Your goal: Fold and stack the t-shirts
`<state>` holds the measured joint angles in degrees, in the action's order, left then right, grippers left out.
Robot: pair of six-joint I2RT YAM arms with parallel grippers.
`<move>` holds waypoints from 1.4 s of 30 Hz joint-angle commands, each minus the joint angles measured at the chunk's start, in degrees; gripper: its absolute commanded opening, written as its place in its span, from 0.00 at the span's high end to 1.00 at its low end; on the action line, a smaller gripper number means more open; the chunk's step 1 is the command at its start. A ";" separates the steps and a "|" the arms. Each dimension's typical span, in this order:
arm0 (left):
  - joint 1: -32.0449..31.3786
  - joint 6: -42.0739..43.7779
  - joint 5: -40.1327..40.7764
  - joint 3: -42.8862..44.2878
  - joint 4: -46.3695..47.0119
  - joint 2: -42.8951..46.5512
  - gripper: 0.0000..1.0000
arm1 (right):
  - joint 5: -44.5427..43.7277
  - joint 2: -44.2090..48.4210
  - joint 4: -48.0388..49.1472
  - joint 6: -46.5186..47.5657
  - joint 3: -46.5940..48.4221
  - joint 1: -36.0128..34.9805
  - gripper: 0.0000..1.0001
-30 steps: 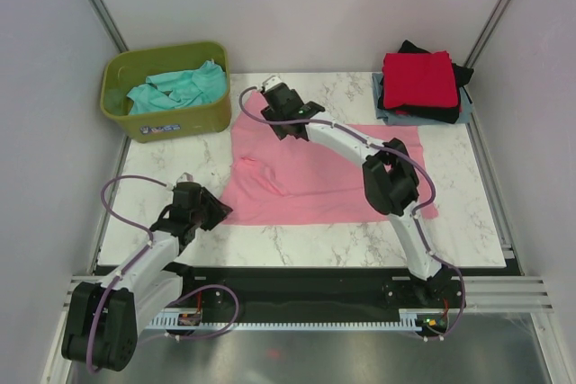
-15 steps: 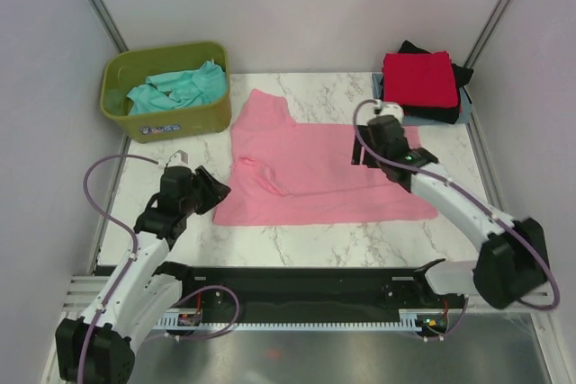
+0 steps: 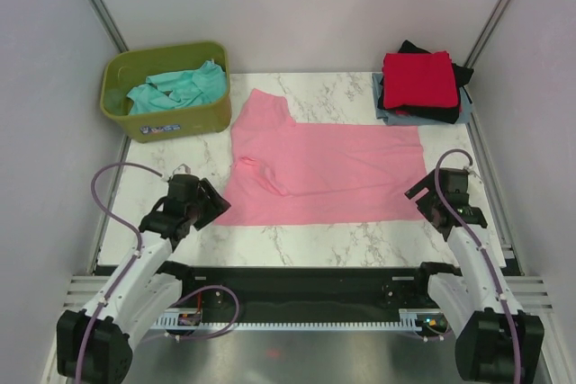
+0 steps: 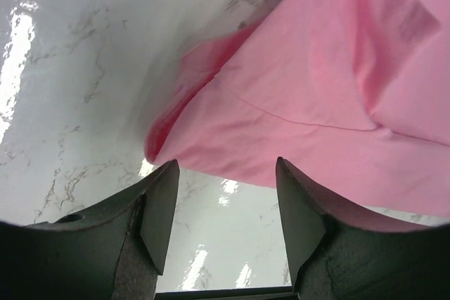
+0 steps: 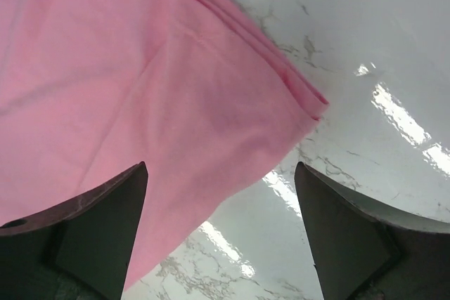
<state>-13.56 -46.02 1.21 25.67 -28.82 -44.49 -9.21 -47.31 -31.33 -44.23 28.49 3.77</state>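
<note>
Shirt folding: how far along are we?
Done: a folded red cotton t-shirt tops the black one and the grey-blue one, far right.
In hand: the large pink t-shirt lies spread flat, with the left gripper and right gripper open at its near corners, holding nothing.
Left: fold and stack it, then the crumpled teal t-shirt in the olive-green plastic tub.

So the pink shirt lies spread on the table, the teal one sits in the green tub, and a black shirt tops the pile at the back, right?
Not quite: the top view shows a red shirt topping that pile, a black one beneath it. The pink shirt and the teal one are as you say.
</note>
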 commanded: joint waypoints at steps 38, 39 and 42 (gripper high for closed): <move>-0.24 -5.22 -7.18 2.28 -4.22 5.37 0.98 | 11.85 9.69 -6.54 1.95 -0.19 27.16 1.00; -0.24 -5.57 -7.71 2.28 -5.10 6.16 0.97 | 12.11 9.95 -7.33 1.87 -0.80 27.34 1.00; -0.41 -6.80 -8.07 2.89 -9.58 10.02 0.96 | 13.43 11.53 -9.27 1.78 -2.12 27.52 1.00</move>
<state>-13.91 -50.26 -5.26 26.83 -32.67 -37.41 3.51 -36.80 -36.56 -43.18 26.72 30.68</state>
